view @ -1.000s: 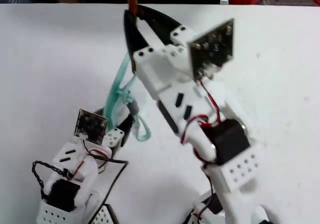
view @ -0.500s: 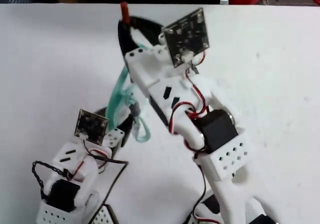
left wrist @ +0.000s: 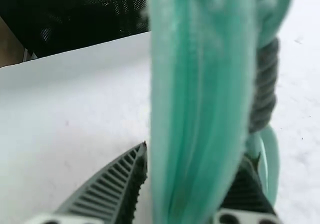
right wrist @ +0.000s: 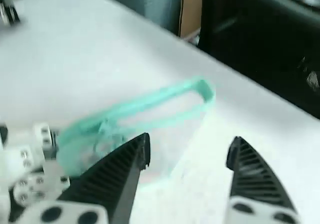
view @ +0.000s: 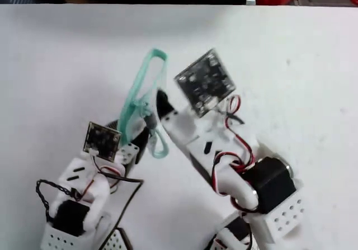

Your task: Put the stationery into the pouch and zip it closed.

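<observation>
my left gripper [left wrist: 196, 156] pinching teal-zip pouch [left wrist: 200, 58] at its 6 o'clock, my right gripper [right wrist: 190, 140] wide open, empty, 3 o'clock

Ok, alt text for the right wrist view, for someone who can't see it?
The right gripper, open, hangs in front of a teal-rimmed clear pouch with its mouth open. The left arm holds the pouch's left end up over the white table.
</observation>
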Robot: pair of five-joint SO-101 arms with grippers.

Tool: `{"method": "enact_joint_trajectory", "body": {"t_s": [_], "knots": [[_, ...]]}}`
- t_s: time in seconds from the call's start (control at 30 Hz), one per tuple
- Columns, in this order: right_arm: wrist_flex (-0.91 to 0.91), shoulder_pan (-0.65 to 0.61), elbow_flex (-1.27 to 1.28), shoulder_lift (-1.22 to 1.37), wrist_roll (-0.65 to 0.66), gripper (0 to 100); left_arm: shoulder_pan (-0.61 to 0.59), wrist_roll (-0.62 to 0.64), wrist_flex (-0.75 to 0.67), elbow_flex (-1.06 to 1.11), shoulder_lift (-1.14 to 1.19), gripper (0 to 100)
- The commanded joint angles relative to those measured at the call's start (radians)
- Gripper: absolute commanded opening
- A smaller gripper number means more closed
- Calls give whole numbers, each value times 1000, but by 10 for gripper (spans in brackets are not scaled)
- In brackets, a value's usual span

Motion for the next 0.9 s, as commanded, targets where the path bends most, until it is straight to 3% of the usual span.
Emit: {"method": "enact_joint_trajectory", "body": {"t_s": [0.0, 0.3, 0.77, 0.87], "knots": [[18, -36, 84, -47, 31, 228, -10, 2, -26, -6, 1, 196], [-150, -219, 224, -197, 64, 230, -10, 2, -26, -6, 1, 196], [-282, -197, 222, 21, 164, 224, -10, 2, -26, -5, 1, 196], [-292, -191, 221, 24, 163, 133, -10, 0, -26, -5, 1, 196]]}}
